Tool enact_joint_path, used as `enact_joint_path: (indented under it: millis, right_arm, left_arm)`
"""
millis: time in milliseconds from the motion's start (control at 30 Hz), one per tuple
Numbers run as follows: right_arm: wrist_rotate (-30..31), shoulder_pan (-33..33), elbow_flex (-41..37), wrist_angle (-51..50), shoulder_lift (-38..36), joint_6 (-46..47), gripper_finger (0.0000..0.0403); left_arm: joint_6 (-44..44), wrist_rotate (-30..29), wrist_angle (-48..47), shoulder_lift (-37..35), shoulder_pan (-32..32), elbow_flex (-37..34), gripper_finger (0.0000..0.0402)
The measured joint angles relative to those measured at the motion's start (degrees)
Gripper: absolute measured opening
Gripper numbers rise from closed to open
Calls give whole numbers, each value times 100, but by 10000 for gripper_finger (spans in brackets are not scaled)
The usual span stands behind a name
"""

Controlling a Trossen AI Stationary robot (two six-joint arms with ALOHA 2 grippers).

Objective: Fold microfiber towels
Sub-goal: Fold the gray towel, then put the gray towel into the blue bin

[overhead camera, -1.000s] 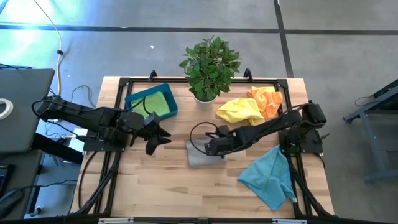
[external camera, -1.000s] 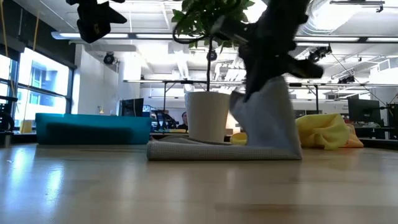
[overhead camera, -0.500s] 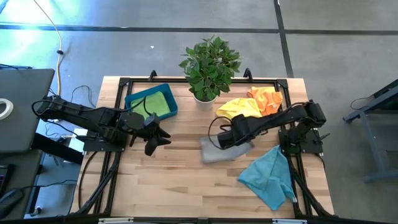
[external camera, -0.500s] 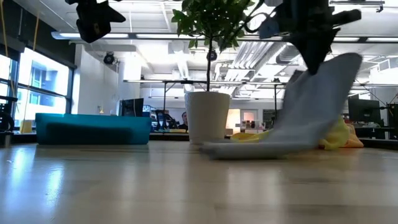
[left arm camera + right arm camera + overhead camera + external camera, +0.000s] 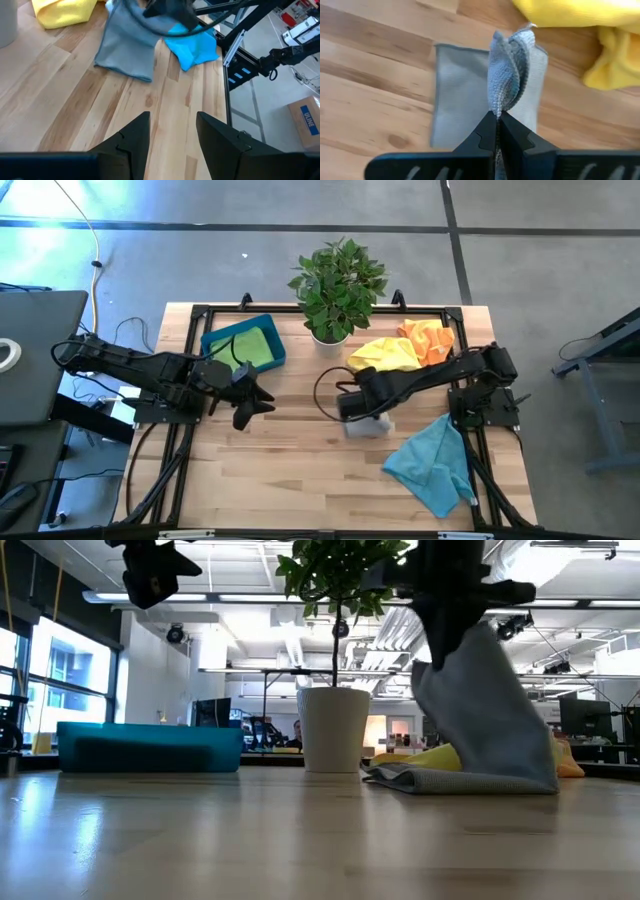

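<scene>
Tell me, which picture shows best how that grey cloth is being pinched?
The right wrist view: the right end effector is shut on a bunched edge of the grey towel. The low view shows it draped down to the table, the high view mostly hides it under the arm, and the left wrist view shows it from afar.

- both arms are dark, near black, built of slim jointed segments; each sits on a black frame base at its own side of the table
- the right arm (image 5: 430,380) carries a thin black cable looping out in an arc near its wrist
- the left gripper (image 5: 172,137) has two matte black, wedge-shaped fingers with angular stepped edges
- the right gripper (image 5: 497,117) has black fingers that taper to narrow tips, rising from a flat black crossbar
</scene>
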Motion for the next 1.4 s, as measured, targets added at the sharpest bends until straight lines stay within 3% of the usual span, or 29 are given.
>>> enact_joint_path:
  millis: [400, 700, 800, 1067, 1400]
  right_arm:
    - [-506, 0, -8, 711, 765, -435, 0]
    - [-161, -4, -8, 915, 805, -534, 3]
    - [-210, -4, -8, 1044, 805, -689, 28]
    - [-346, -4, -8, 928, 796, -997, 148]
    - [-448, 11, -8, 68, 413, -1955, 165]
  left_arm:
    - [0, 2, -30, 0, 0, 0, 149]
    - [2, 2, -44, 0, 0, 0, 149]
    - [0, 2, -48, 0, -4, 0, 149]
    - [2, 4, -84, 0, -4, 0, 149]
    - [-6, 4, -216, -2, -13, 0, 149]
